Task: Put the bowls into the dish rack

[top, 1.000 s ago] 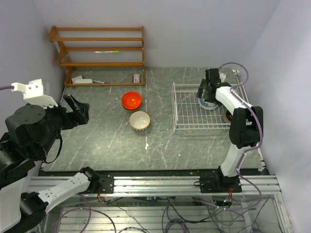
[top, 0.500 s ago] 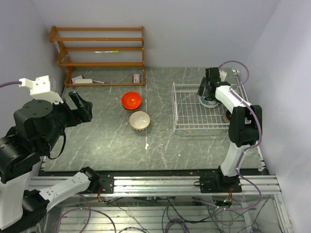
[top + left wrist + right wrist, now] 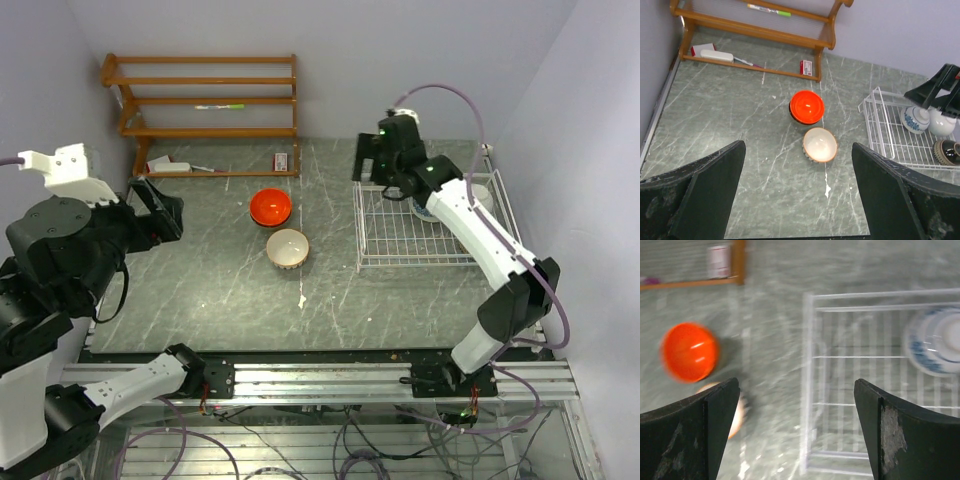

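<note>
Black and scuffed, the fingers of the right gripper [image 3: 796,382] were spread wide, and nothing was gripped between them. Directly beneath the gap, the left wall of the white wire dish rack [image 3: 809,365] was seen. Toward the right finger, a blue-and-white patterned bowl [image 3: 935,342] was set inside the rack. A plain white bowl [image 3: 942,122] and a dark bowl [image 3: 946,151] were set in the rack near it. Toward the left finger, outside the rack on the grey marbled table [image 3: 220,290], an orange-red bowl [image 3: 689,351] was found. Just beside it, a tan ribbed bowl [image 3: 820,144] was partly hidden by that finger. The left gripper [image 3: 798,145] was likewise held parted and empty, raised well apart from the two loose bowls ahead of it. A wooden shelf [image 3: 200,100] was placed at the far edge.
</note>
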### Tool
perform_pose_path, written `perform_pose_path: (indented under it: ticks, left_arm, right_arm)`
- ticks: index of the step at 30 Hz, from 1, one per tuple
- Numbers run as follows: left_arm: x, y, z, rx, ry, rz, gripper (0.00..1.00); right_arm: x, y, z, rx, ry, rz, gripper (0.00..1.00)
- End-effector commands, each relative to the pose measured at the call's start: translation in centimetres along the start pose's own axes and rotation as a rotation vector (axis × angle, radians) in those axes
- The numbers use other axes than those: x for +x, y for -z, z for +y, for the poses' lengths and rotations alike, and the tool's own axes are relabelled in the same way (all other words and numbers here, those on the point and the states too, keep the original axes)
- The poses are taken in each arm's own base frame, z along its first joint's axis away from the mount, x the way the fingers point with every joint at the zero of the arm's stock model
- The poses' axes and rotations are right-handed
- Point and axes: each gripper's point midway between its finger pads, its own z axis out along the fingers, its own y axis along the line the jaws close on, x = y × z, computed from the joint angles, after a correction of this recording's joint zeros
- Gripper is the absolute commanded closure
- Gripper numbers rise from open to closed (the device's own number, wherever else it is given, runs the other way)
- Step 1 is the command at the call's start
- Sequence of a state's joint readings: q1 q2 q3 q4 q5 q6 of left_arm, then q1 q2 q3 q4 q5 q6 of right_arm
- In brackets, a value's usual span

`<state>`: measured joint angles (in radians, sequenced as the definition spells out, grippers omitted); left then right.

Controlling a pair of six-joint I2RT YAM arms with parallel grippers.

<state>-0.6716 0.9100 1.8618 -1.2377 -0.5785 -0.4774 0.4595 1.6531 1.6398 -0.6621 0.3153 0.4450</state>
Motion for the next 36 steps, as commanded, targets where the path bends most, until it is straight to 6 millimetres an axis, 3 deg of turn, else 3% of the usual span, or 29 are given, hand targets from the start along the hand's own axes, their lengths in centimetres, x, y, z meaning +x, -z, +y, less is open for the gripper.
perform_pose_path:
  ticks: [1,5,8,11,14,18,23,29,32,36]
  left_arm:
    - [-2.3,0.9,0.6,-0.017,0.024,-0.076,0.01]
    - [-3.2,1.8,1.3,-0.03,0.064,-0.112,0.01]
    - [-3.4,2.4,1.8,-0.034,0.106,-0.135,0.01]
    - [-3.3,2.9,2.3,-0.035,0.144,-0.146,0.01]
    - [-2.9,3.2,2.6,-0.036,0.167,-0.143,0.01]
    - [-2.6,3.7,3.2,-0.044,0.184,-0.139,0.0]
    - [-2.4,4.0,3.7,-0.052,0.189,-0.141,0.0]
    - [-2.1,3.9,3.7,-0.055,0.18,-0.133,0.0]
    - [-2.0,4.0,3.9,-0.058,0.179,-0.134,0.0]
    - [-1.9,4.3,4.2,-0.06,0.18,-0.134,0.0]
  right_arm:
    - [3.4,3.9,6.9,-0.143,0.107,0.089,0.03]
    - [8.3,5.8,15.4,-0.301,0.242,0.152,0.06]
    - [12.6,5.6,20.1,-0.406,0.32,0.225,0.09]
    - [16.1,4.7,23.2,-0.477,0.383,0.289,0.16]
    - [19.7,3.3,24.8,-0.493,0.473,0.353,0.2]
    - [23.5,1.5,25.1,-0.472,0.537,0.425,0.29]
    - [26.2,-1.1,23.9,-0.405,0.582,0.455,0.37]
    - [27.8,-2.9,23.0,-0.357,0.614,0.458,0.58]
    - [28.3,-3.4,22.3,-0.332,0.624,0.46,0.74]
    - [28.7,-3.7,21.7,-0.314,0.639,0.465,0.82]
